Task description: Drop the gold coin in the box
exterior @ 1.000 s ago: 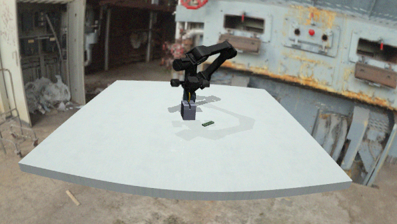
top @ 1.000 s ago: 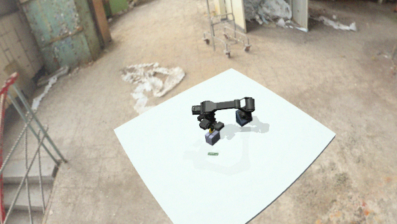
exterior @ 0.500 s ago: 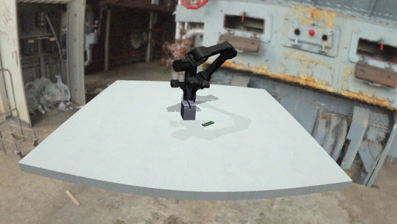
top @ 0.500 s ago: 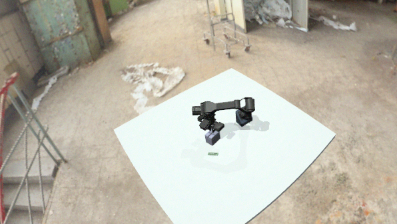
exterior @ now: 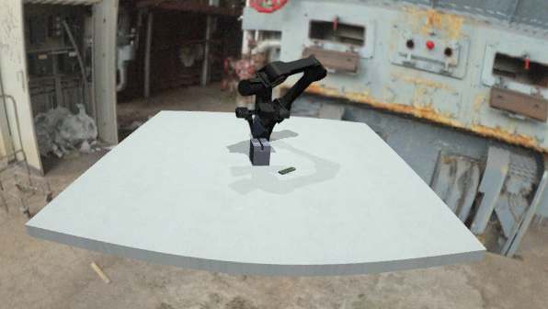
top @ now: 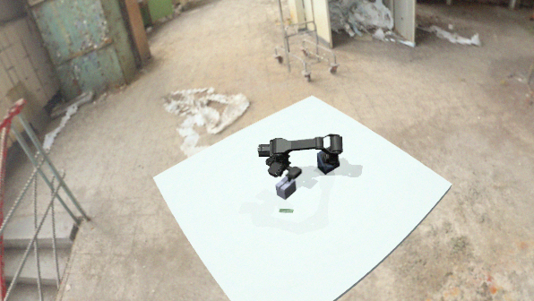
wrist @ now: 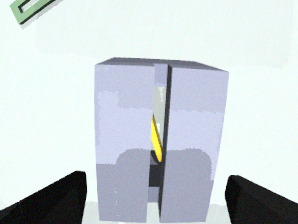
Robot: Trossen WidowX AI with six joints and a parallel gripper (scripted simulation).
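The grey box (top: 287,191) (exterior: 260,156) (wrist: 125,125) stands upright and closed, its narrow slot running along the lid. The gold coin (wrist: 156,141) shows as a thin slanted yellow sliver within the slot's opening in the wrist view, apparently below the lid; how deep it sits is unclear. It does not show in either the top or the exterior view. My gripper (wrist: 157,185) is open and empty above the box, one finger to each side of the slot line. The dark-green holder (top: 286,210) (exterior: 287,170) (wrist: 16,14) lies near the box, and its groove is empty.
The pale table top (top: 233,233) (exterior: 152,216) carries the box, the holder and the arm's base (top: 328,162), which stands behind the box in the exterior view. The arm's shadow falls across the table around the box and the holder.
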